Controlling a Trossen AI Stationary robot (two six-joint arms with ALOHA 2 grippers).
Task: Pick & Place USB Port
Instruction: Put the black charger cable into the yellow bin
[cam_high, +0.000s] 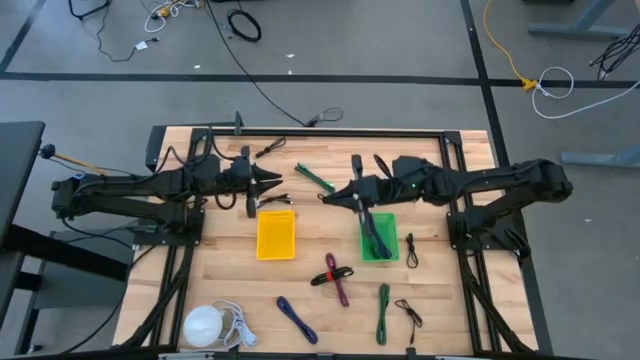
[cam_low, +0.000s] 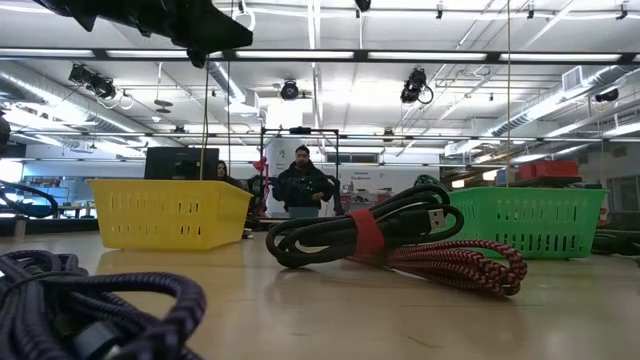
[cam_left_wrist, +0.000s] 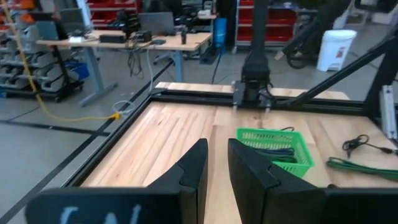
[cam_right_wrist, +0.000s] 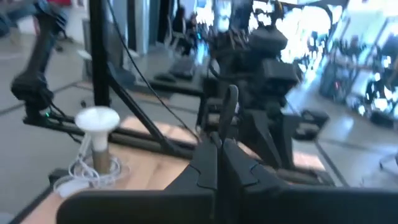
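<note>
dark cable (cam_right_wrist: 230, 115) pinched in right fingers (cam_right_wrist: 219, 163) above green basket (cam_high: 378, 238) | left fingers (cam_left_wrist: 214, 167) slightly spread, empty

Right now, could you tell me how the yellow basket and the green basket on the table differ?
The yellow basket looks empty, while the green basket holds dark cables. The yellow basket sits toward the left arm's side, just below the left gripper; the green basket lies beneath the right gripper, toward the right arm. Both are small, rectangular, slatted plastic baskets standing upright on the wooden tabletop.
</note>
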